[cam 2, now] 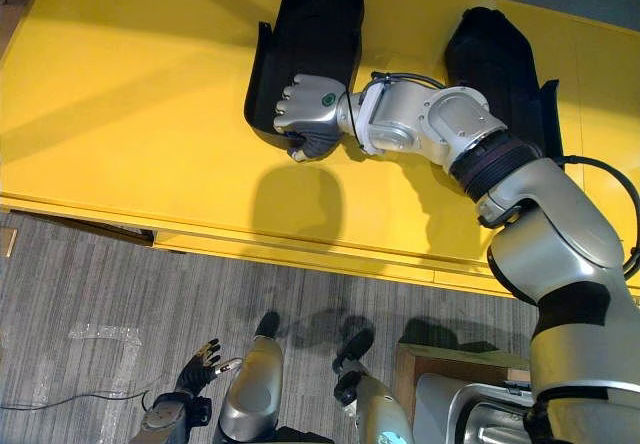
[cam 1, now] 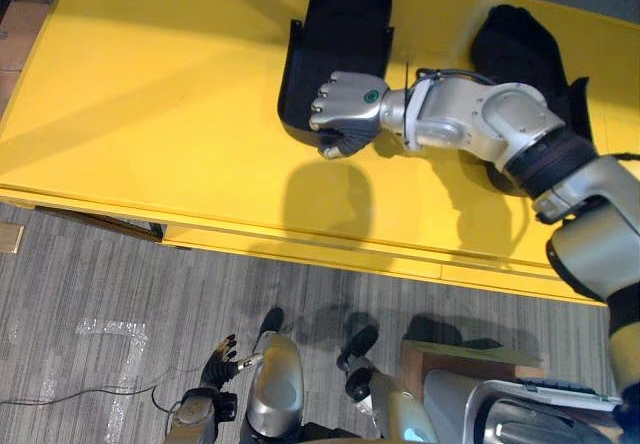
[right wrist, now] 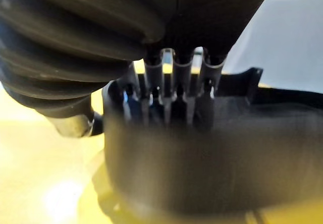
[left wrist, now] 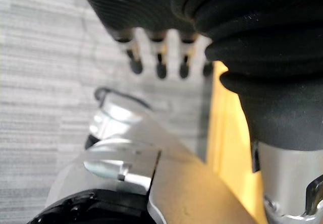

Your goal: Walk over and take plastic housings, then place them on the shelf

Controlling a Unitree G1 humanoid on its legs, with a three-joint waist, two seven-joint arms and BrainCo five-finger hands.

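Right wrist view: right hand (cam 1: 345, 104) curls over the housing (cam 1: 340, 34) wall at its near end, fingertips lost inside. Second housing (cam 1: 515, 44) sits half-hidden behind the arm. Left hand (cam 1: 218, 362) hangs slack-fingered.

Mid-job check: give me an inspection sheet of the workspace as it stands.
Surface: yellow table, glossy.
Job's things: left housing and right housing, both black, lying apart on the table.
Clutter: cardboard box on the floor.
Hands: right hand curled over the left housing's near edge; left hand open, above the carpet.
Cables: black cable across the carpet.
Surroundings: grey carpet with white tape marks.
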